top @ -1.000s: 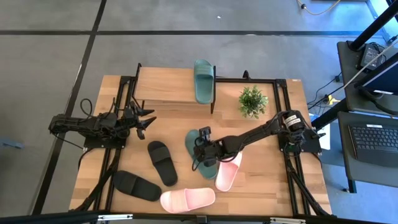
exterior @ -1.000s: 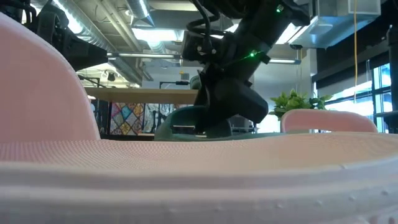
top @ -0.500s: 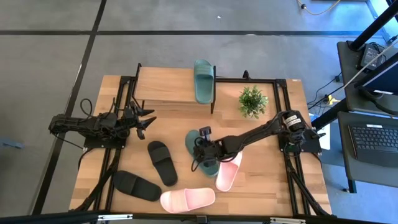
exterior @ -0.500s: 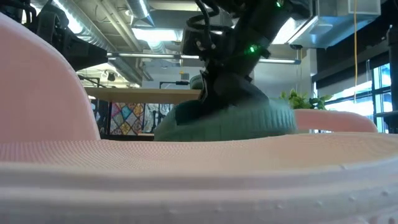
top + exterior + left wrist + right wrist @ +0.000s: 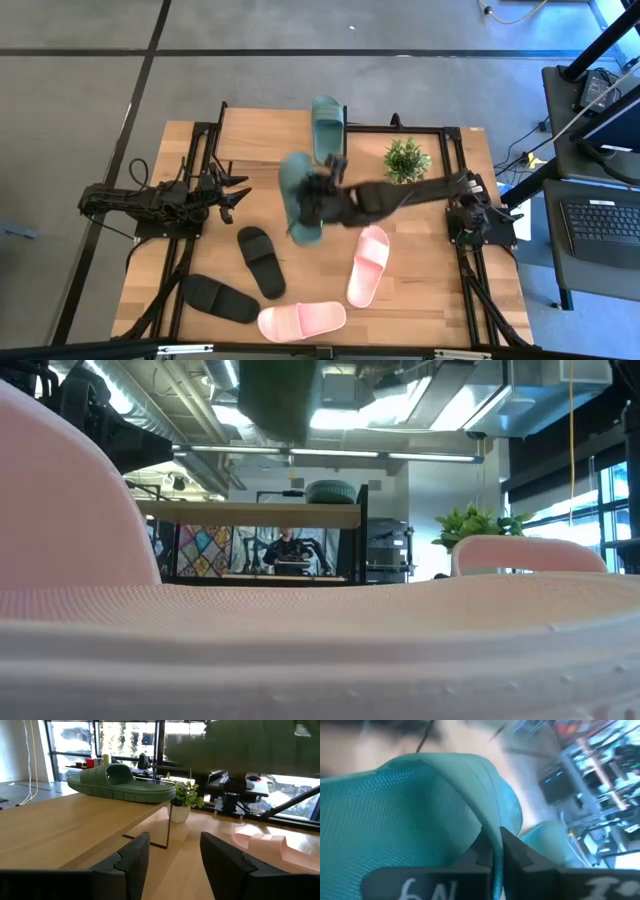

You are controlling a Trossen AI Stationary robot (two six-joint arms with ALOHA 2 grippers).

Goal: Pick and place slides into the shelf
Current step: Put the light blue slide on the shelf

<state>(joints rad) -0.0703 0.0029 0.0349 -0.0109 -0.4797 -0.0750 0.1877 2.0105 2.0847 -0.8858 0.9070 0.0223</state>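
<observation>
My right gripper is shut on a dark green slide and holds it in the air over the table's middle, just in front of the shelf. In the low view this slide is a blur at the top. A second green slide rests sole-down on the shelf's top board, at its right end. Two black slides and two pink slides lie on the table. My left gripper waits open at the table's left. My right gripper pinches the edge of the green slide's strap between its two fingers. The slide is lifted clear of the table and hangs tilted at the fingers, its length running roughly from near to far.
A small potted plant stands to the right of the shelf, close behind my right arm. The black and pink slides fill the near half of the table. One pink slide lies right in front of the low camera.
My right gripper has risen from the table with the green slide and moved toward the far left, toward the shelf. The slide first tipped up beside the pink slide and now hangs clear of the table.
</observation>
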